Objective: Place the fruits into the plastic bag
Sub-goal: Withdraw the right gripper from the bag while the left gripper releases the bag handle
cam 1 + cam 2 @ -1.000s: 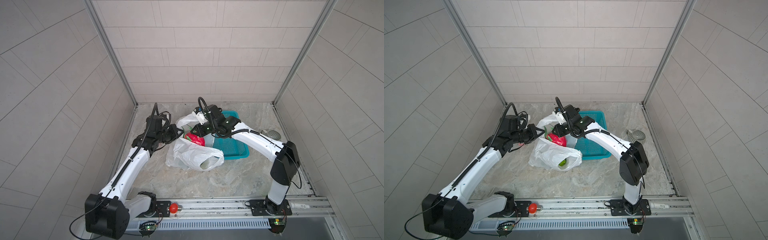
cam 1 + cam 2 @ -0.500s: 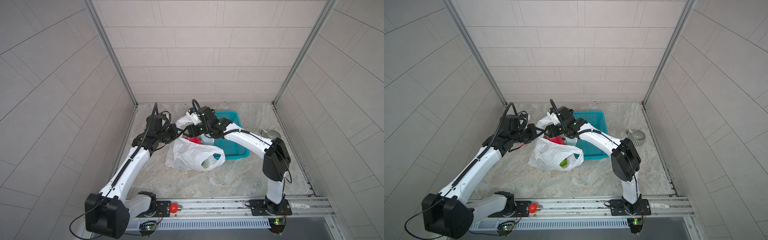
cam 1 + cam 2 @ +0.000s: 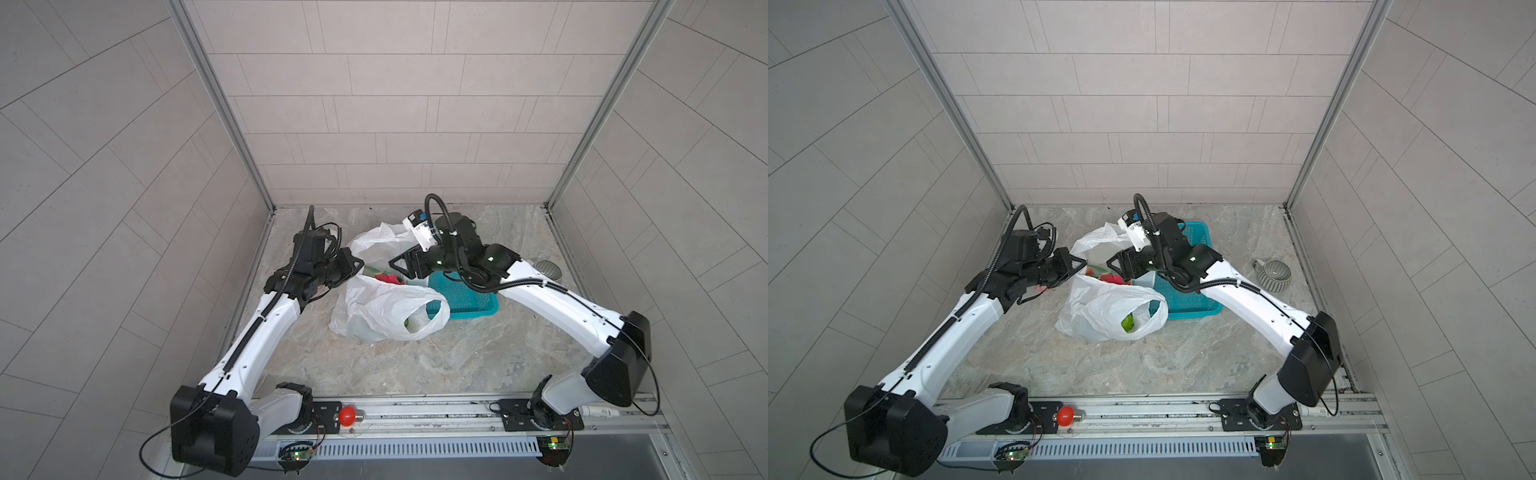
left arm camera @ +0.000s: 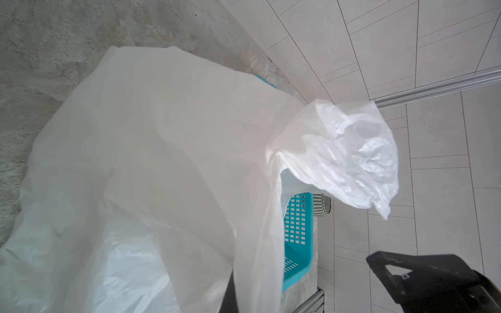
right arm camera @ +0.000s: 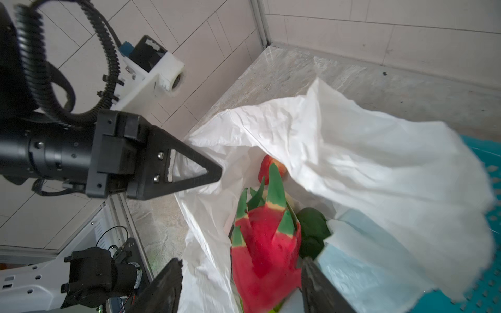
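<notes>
Several fruits show in the mouth of the large crinkled white plastic carrier bag [image 3: 374, 305], among them a red-pink dragon fruit with green scale tips [image 5: 265, 244] and, beside it, a dark green glossy fruit [image 5: 311, 233]. The left gripper [image 5: 217, 174] is pinched tight on the bag's rim, holding it up. The right gripper [image 5: 241, 262] hangs over the dragon fruit with jaws wide, gripping nothing. This looks like the drop-off step. Next, I judge, the right arm must lift clear without snagging plastic, then check the teal perforated plastic basket [image 3: 469, 303], which that arm partly hides.
</notes>
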You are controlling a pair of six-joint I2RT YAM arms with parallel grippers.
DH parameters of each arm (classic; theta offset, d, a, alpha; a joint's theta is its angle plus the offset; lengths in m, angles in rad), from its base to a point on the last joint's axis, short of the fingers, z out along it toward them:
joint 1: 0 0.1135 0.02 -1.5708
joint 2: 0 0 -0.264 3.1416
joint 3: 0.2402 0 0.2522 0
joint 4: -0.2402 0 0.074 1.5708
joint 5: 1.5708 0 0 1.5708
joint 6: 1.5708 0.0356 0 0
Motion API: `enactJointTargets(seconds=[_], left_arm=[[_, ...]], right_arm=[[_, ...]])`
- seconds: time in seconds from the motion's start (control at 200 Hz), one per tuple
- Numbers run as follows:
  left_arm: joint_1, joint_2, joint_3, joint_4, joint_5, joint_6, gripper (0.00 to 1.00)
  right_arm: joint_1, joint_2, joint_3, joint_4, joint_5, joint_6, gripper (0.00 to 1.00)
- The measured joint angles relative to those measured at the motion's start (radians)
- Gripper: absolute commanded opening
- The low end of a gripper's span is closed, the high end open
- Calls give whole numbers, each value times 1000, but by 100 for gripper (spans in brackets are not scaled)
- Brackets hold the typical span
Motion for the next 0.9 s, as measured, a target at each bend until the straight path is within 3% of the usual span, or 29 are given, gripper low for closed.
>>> enactJointTargets(seconds=[0.15, 0.285, 0.51, 0.721, 0.766, 0.806, 0.861, 0.901], left_arm=[[0, 6, 0, 0, -2, 0, 0], [0, 13, 0, 2, -2, 0, 0], [0, 17, 0, 4, 1, 0, 0], [0, 17, 0, 4, 2, 0, 0], [0, 17, 0, 4, 2, 0, 0], [0, 17, 0, 4, 2, 0, 0], [0, 17, 0, 4, 1, 0, 0], [0, 17, 0, 4, 1, 0, 0]], right_arm=[[-79, -130, -161, -11, 27, 16, 69], [-156, -134, -240, -21, 54, 42, 69], [-172, -6, -251, 31, 51, 61, 69], [-173, 208, -145, 143, 43, 94, 66], [-173, 253, -114, 172, 37, 105, 60], [-173, 289, -92, 202, 27, 113, 47], [-173, 330, -67, 244, 5, 135, 16], [-173, 349, -58, 267, -13, 148, 2]])
